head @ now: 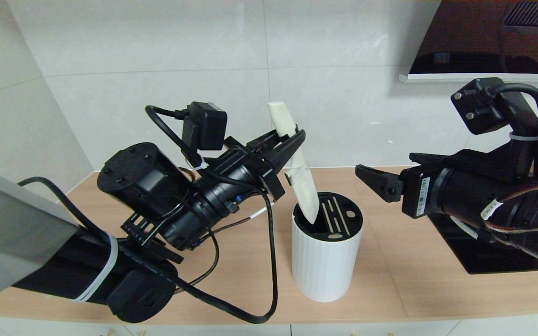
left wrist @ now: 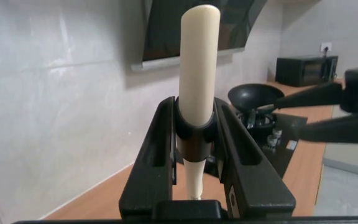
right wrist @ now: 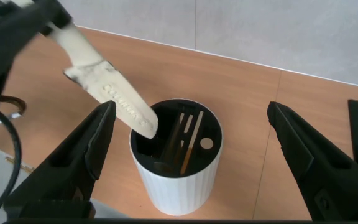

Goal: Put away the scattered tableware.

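Left gripper (head: 293,139) jaws clamped on cream-white knife (head: 304,186) handle, blade tip just inside white ribbed cylindrical holder (head: 327,254) on wooden tabletop (head: 390,284). Right gripper (head: 385,164) jaws apart nearby. Straighten tilt, then lower slowly.

Right wrist cam here: my right gripper (right wrist: 189,111) has its black fingers spread wide, one on either side of a white ribbed cylindrical holder (right wrist: 178,180) with a dark slotted top, standing on the light wooden counter (right wrist: 247,93). The left gripper (right wrist: 45,18) is clamped on a cream-white knife (right wrist: 114,93), tilted, with the blade tip at the holder's big opening.
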Motion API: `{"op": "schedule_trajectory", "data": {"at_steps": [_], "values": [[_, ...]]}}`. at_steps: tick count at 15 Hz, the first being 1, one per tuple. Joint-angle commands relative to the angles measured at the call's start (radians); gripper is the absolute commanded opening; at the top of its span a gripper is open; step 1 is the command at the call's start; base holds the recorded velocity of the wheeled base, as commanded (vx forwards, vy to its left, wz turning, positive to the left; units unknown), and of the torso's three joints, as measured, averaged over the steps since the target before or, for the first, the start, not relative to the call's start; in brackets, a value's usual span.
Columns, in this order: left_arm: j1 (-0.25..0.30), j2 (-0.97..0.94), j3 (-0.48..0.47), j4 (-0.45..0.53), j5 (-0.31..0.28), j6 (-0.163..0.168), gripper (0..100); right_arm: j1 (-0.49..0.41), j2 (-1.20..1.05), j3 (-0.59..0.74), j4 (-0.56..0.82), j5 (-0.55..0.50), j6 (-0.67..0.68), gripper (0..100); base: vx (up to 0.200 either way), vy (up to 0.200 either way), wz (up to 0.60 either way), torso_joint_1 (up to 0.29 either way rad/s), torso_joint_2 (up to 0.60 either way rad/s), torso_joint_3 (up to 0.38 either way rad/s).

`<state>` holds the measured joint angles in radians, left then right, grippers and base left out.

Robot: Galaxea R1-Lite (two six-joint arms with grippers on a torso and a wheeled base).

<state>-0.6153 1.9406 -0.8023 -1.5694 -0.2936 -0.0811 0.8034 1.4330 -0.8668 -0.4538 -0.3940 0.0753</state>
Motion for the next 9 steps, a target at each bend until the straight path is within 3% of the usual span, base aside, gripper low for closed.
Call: {"op": "schedule_trajectory", "data": {"at_steps": [1,9], "values": [[-0.011,0.023,0.0,-0.001,0.001,0.0,0,0.0,0.009,0.0,0.0,0.0,0.0,100,0.0,0.0,0.0,0.0,0.0,0.0],[-0.037,0.106,0.003,-0.001,0.004,0.0,0,0.0,0.023,0.003,-0.003,0.0,0.0,100,0.0,0.0,0.0,0.0,0.0,0.0]]}}
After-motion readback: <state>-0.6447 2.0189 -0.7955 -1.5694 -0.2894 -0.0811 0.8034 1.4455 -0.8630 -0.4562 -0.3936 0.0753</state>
